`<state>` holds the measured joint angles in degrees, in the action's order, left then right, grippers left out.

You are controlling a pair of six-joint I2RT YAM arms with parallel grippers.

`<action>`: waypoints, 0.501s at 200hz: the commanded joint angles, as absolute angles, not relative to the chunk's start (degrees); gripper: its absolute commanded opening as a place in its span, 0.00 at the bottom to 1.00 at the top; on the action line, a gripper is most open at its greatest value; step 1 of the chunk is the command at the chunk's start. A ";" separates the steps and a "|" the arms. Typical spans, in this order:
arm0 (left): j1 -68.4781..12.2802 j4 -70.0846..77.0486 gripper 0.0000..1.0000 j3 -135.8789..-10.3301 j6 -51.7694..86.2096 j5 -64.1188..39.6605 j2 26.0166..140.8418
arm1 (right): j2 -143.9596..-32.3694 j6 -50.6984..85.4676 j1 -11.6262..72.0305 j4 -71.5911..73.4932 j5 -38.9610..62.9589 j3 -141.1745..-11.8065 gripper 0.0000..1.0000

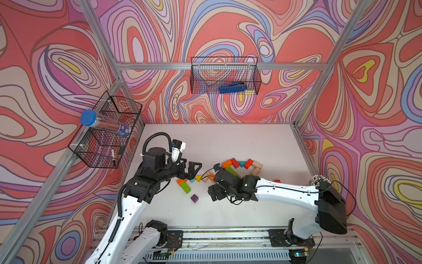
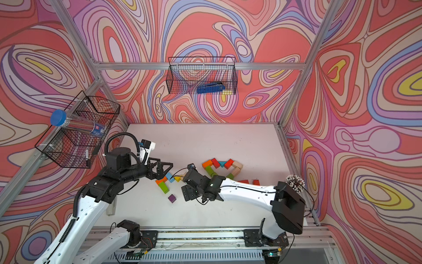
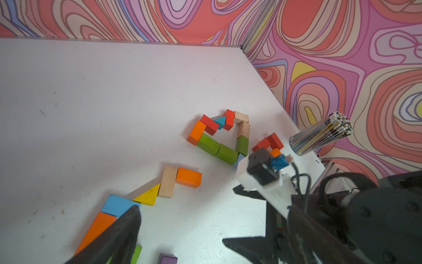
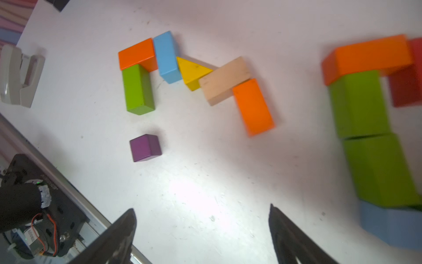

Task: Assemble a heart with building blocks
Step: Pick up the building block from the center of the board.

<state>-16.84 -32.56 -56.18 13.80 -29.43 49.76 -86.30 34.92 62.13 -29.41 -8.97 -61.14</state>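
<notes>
Both the right gripper (image 4: 201, 208) and the left gripper (image 1: 194, 171) gape wide and empty, so the right should lift straight up before reaching for the loose blocks (image 4: 225, 80) at 9 o'clock of the heart (image 1: 235, 162), sitting 2 o'clock from the table's (image 1: 228, 141) middle, without nudging it.

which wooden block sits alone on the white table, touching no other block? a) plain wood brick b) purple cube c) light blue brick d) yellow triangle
b: the small purple wooden cube has bare white table on every side, while the yellow triangle, light blue brick and plain wood brick lie touching one another in a chain.
</notes>
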 commanded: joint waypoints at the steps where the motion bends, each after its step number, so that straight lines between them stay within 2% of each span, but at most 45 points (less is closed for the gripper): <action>1: -18.12 -31.99 1.00 -57.58 14.33 -31.76 50.47 | -79.80 42.12 59.83 -36.35 -16.27 -57.01 0.90; 44: -19.31 -31.17 1.00 -57.74 14.07 -33.45 53.20 | -72.31 46.04 52.45 -48.76 -20.73 -54.60 0.86; 100: -19.45 -31.51 1.00 -57.51 12.22 -34.51 55.10 | -75.30 43.02 38.96 -51.07 -18.56 -54.33 0.86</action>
